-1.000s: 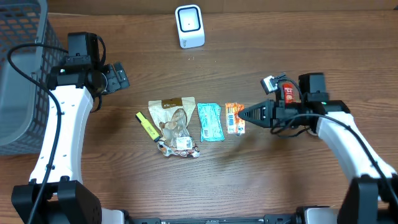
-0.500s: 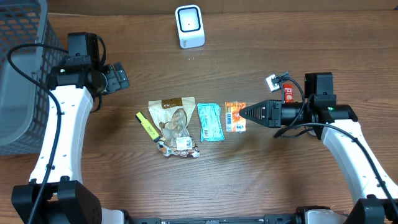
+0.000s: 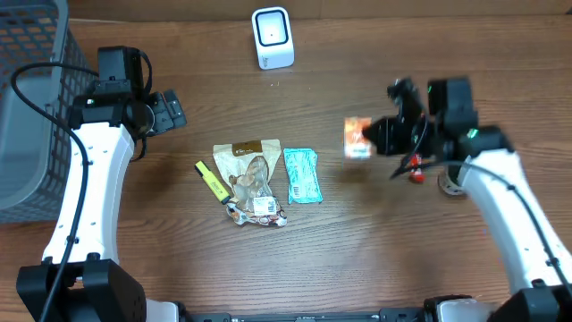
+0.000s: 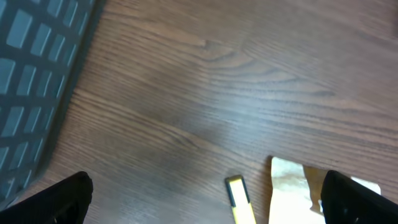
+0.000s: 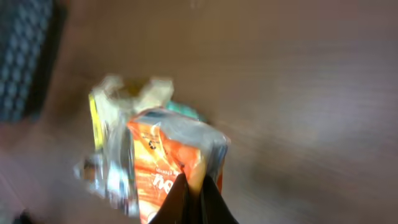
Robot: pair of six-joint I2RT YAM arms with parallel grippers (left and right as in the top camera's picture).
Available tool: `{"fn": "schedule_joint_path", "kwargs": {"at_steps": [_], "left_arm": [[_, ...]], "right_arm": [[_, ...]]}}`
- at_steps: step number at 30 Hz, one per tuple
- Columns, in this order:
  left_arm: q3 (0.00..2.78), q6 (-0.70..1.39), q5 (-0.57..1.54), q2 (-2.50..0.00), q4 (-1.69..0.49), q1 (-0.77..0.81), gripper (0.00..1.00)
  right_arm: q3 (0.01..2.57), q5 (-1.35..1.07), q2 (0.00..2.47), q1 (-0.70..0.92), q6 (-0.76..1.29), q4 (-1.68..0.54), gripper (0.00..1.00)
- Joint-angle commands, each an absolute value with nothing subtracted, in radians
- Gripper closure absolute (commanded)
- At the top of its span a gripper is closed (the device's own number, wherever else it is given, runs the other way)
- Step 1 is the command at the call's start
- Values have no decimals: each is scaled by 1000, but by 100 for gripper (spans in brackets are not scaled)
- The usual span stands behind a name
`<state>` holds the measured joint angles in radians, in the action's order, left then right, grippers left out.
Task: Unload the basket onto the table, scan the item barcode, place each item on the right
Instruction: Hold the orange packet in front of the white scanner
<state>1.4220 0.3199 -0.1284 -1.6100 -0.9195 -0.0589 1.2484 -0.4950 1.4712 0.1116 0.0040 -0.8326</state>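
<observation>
The right gripper (image 3: 375, 138) has its jaws closed on one edge of the orange packet (image 3: 357, 139), holding it apparently clear of the table (image 3: 357, 250), likely so its barcode can face the scanner (image 3: 272, 38) at the far edge. The left gripper (image 3: 172, 111) idles wide open beside the basket (image 3: 27, 107), out of the way.

orange packet (image 3: 357, 139); teal sachet (image 3: 301, 175); yellow marker (image 3: 211, 181); white scanner (image 3: 272, 38)

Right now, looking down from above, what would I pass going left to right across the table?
gray basket → yellow pen → brown snack bag → teal packet → orange packet, pinched in the right gripper
</observation>
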Motion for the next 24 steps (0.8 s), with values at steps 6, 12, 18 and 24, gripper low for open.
{"fn": "schedule_joint_path", "kwargs": {"at_steps": [6, 12, 18, 24], "left_arm": [[1433, 329, -138, -1597, -919, -54, 0], [1433, 329, -138, -1597, -919, -54, 0], [1433, 329, -138, -1597, -919, -54, 0], [1433, 329, -138, -1597, -919, -54, 0]], "right_arm": [[2086, -184, 1754, 234, -108, -1075, 97], [2172, 54, 1882, 357, -294, -892, 97], [2172, 223, 2041, 428, -460, -698, 97], [2172, 254, 2231, 438, -566, -469, 97]]}}
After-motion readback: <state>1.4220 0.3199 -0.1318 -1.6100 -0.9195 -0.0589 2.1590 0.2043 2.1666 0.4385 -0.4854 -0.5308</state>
